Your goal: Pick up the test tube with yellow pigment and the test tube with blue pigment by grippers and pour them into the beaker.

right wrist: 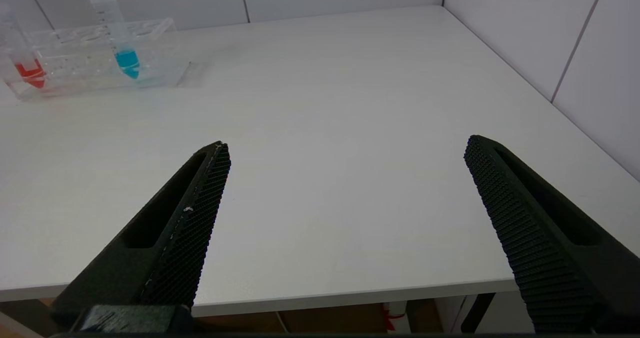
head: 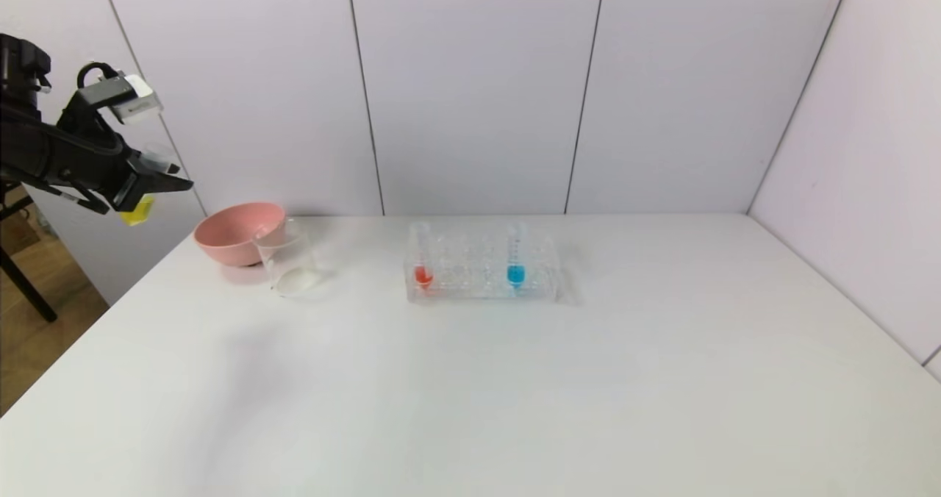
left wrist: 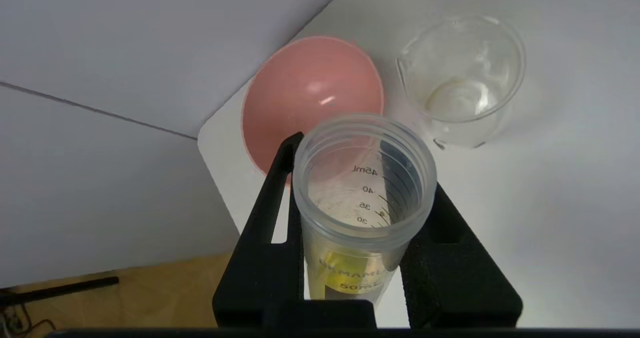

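Observation:
My left gripper (head: pixel 158 184) hangs high at the far left, beyond the table's left edge, shut on the test tube with yellow pigment (head: pixel 138 210). In the left wrist view the black jaws clamp this tube (left wrist: pixel 365 188) on both sides, its open mouth facing the camera and yellow liquid (left wrist: pixel 350 270) low inside. The clear beaker (head: pixel 287 262) stands on the table beside the pink bowl, below and to the right of the held tube (left wrist: pixel 462 78). The test tube with blue pigment (head: pixel 516 262) stands upright in the rack (right wrist: pixel 125 60). My right gripper (right wrist: pixel 347 145) is open over the near right table edge, holding nothing.
A pink bowl (head: pixel 239 232) stands just left of the beaker. The clear rack (head: pixel 481 291) at table centre also holds a red-liquid tube (head: pixel 423 262). White walls close the back and right. Brown floor shows past the left edge.

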